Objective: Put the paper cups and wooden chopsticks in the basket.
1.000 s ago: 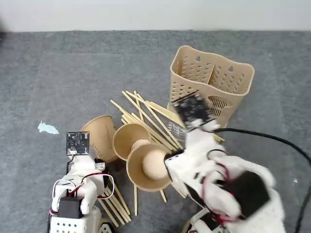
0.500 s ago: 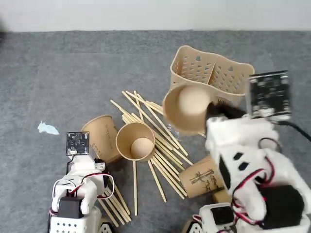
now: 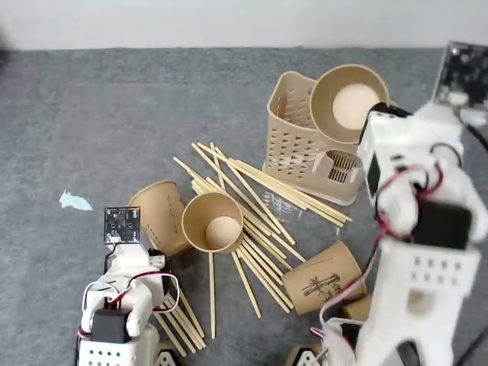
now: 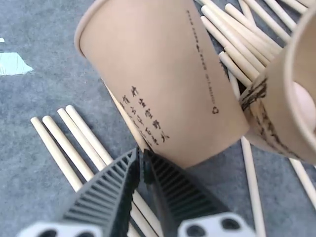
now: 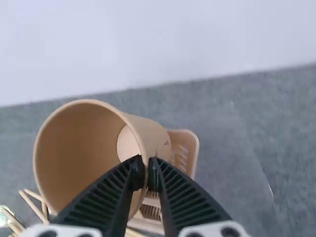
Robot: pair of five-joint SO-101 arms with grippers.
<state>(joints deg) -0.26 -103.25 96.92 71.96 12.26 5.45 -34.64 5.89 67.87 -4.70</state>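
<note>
My right gripper (image 5: 143,172) is shut on the rim of a paper cup (image 5: 81,148). In the high view that cup (image 3: 347,103) hangs tilted over the far right part of the beige basket (image 3: 297,145), mouth toward the camera. Other paper cups rest on the grey mat: one on its side (image 3: 156,217), one beside it with its mouth up (image 3: 213,223), one on its side (image 3: 324,278). Wooden chopsticks (image 3: 255,206) lie fanned between them. My left gripper (image 4: 141,157) is shut and empty, its tips just short of the lying cup (image 4: 163,84), over loose chopsticks (image 4: 74,143).
A further cup (image 3: 354,307) peeks out by the right arm's base. A small blue paper scrap (image 3: 75,201) lies on the mat at the left. More chopsticks (image 3: 181,320) lie beside the left arm. A pale wall borders the far edge.
The right arm lifted its cup out of the pile and carried it up and right to above the basket, uncovering a lying cup near its base. The left arm stayed still.
</note>
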